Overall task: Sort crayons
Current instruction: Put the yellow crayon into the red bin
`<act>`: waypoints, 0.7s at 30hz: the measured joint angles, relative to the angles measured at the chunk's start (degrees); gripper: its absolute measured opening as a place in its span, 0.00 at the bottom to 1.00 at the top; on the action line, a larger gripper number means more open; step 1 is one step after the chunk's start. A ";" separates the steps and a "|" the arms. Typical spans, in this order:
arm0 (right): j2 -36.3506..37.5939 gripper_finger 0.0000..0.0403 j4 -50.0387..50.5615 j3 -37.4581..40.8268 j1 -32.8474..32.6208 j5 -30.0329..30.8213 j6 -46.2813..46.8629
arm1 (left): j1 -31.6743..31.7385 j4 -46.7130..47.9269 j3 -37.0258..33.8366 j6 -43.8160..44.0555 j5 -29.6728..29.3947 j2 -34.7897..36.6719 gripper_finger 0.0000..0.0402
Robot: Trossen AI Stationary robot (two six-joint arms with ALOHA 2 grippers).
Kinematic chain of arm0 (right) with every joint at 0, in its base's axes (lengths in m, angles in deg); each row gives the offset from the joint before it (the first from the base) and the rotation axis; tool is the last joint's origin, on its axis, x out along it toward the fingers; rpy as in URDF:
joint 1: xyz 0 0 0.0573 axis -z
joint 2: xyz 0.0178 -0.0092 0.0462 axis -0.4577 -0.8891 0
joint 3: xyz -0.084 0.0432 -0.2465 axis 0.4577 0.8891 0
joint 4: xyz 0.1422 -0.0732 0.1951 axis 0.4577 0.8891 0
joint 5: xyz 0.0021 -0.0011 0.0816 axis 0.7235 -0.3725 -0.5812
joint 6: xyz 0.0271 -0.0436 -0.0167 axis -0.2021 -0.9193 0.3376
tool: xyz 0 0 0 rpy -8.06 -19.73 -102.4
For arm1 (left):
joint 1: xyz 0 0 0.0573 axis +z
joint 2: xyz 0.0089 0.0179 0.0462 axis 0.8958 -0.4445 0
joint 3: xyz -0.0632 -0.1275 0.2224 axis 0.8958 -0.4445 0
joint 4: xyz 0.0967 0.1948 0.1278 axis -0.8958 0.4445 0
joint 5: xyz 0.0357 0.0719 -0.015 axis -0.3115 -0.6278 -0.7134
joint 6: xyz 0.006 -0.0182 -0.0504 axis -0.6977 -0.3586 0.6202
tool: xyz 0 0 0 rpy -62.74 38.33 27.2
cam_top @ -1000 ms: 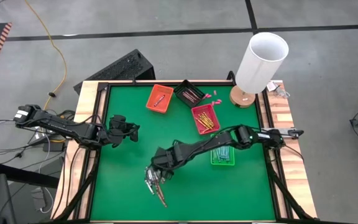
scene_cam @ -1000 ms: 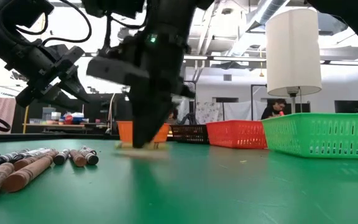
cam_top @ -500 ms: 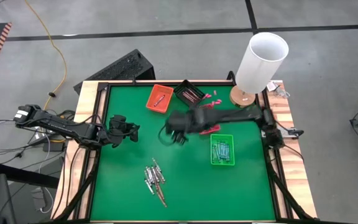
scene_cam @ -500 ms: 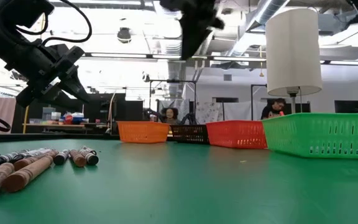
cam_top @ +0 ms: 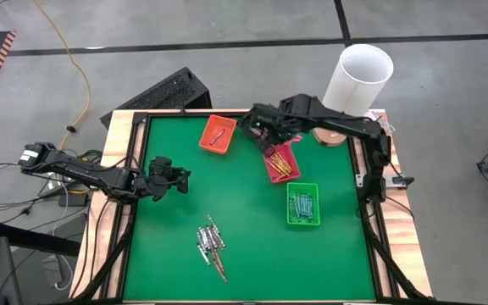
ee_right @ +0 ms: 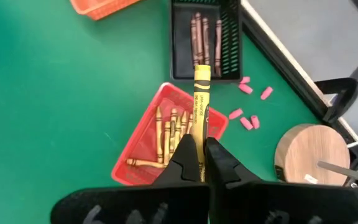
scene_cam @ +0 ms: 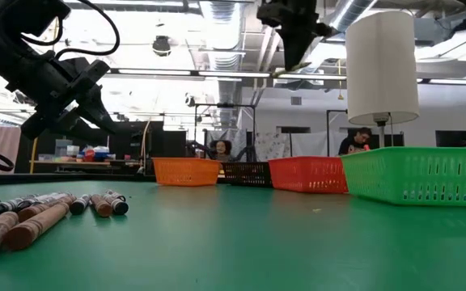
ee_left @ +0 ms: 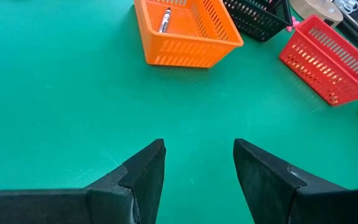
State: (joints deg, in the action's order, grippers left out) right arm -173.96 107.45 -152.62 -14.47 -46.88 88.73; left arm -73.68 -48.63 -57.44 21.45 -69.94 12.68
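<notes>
Open green mat (cam_top: 176,237) left; trays (cam_top: 280,161), lamp (cam_top: 356,80) crowd right

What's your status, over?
Right gripper shut on yellow crayon, above red tray. Left gripper open, idle at left. Loose crayon pile remains. Nothing in the way.

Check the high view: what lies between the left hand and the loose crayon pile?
Only bare green mat. In the high view the left hand hangs open, and nothing sits between it and the crayon pile.

The yellow crayon (ee_right: 201,106) at frame centre carries dark print on its wrapper, too small to read.
</notes>
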 joint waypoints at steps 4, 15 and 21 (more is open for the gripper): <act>0.00 0.00 0.06 0.00 1.65 -1.28 -2.48 | 0.00 0.02 0.00 -0.20 0.00 0.00 0.45; 10.83 0.00 0.12 0.09 6.52 -11.99 -6.34 | 0.00 0.04 0.00 -1.22 0.48 0.00 0.45; 18.58 0.00 -3.12 5.49 2.02 -9.81 -2.46 | 0.00 0.02 0.00 -1.53 -0.28 0.02 0.45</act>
State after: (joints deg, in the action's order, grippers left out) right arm -155.38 104.33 -147.12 -12.45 -56.69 86.27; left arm -73.68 -48.60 -57.44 19.92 -70.23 12.70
